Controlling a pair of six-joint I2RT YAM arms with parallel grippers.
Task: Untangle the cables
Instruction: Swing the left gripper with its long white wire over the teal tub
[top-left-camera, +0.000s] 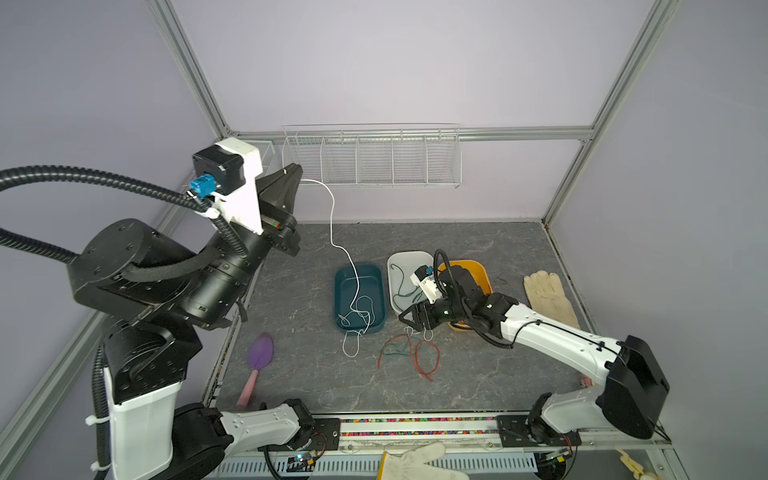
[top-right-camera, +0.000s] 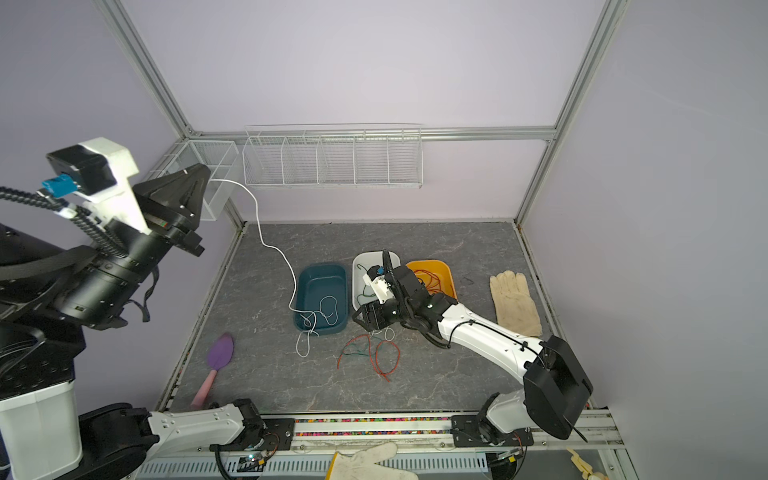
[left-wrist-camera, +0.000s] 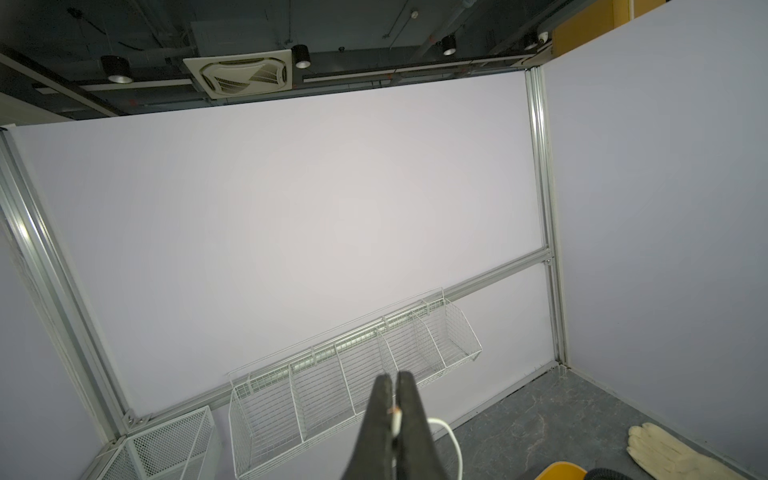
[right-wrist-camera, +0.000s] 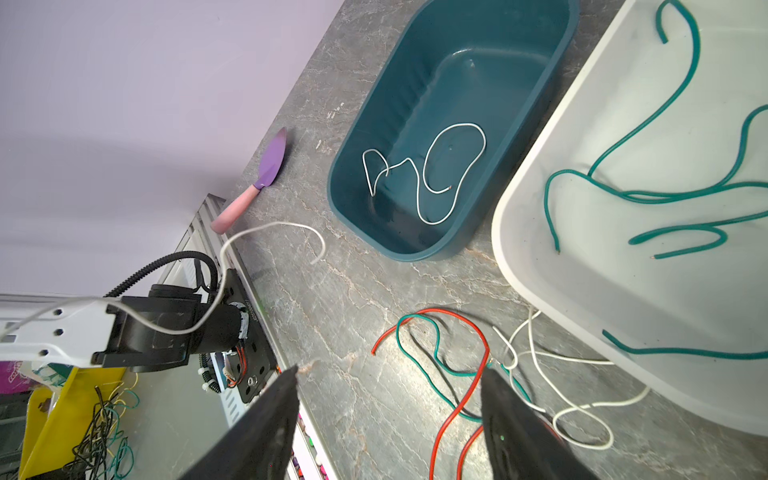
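White-and-black arms (top-left-camera: 552, 336), corrugated black hoses (top-left-camera: 104, 176), blue connectors (top-left-camera: 202, 185)

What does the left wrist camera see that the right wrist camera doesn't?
Only left wrist: the shut left gripper pinching a white cable by its end, the rack, a glove, the ceiling.
Only right wrist: the open right gripper near a red, green and white tangle, a teal tray with white loops, a white tray with green cables, a trowel.
Both: the grey table and lilac wall.
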